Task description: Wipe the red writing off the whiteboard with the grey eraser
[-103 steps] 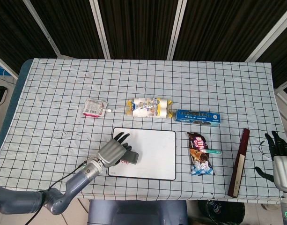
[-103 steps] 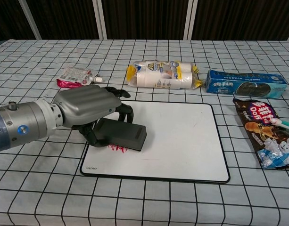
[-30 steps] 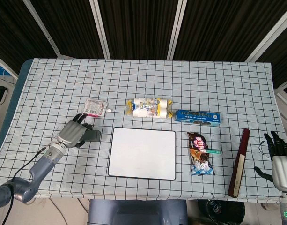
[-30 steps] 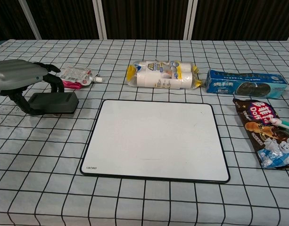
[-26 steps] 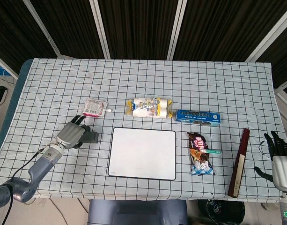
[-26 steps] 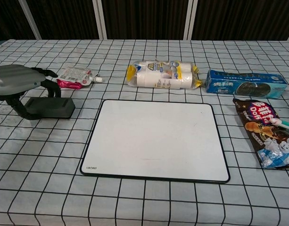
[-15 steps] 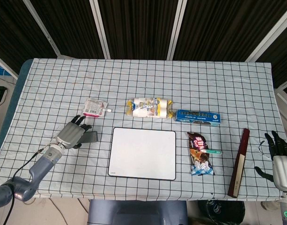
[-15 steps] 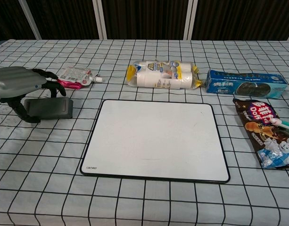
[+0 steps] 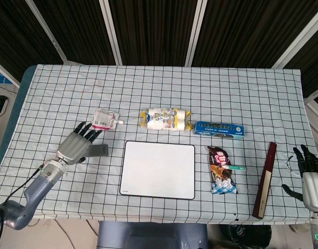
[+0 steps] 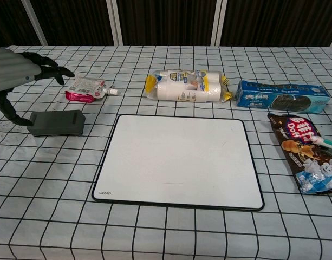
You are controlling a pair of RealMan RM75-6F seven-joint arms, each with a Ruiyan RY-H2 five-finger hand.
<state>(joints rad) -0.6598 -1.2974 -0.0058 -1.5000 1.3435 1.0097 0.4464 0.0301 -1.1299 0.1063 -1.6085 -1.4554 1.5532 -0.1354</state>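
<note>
The whiteboard [image 9: 159, 170] [image 10: 179, 160] lies flat at the table's front middle, its surface white with no red writing visible. The grey eraser [image 9: 99, 150] [image 10: 57, 123] lies on the checked cloth just left of the board. My left hand [image 9: 75, 144] [image 10: 17, 70] hovers over the eraser's left end with its fingers spread, holding nothing. My right hand [image 9: 310, 168] rests at the far right edge of the head view, fingers apart and empty; the chest view does not show it.
Behind the board lie a pink pouch [image 9: 106, 119], a yellow-white roll pack [image 9: 165, 119] and a blue biscuit box [image 9: 219, 128]. A snack bag [image 9: 221, 169] with a teal pen [image 9: 235, 167] lies right of the board, then a dark red stick [image 9: 266, 179].
The red writing seen 3.4 s ago is gone. My left hand carried the eraser left off the board, set it on the cloth, then let go and lifted with fingers spreading.
</note>
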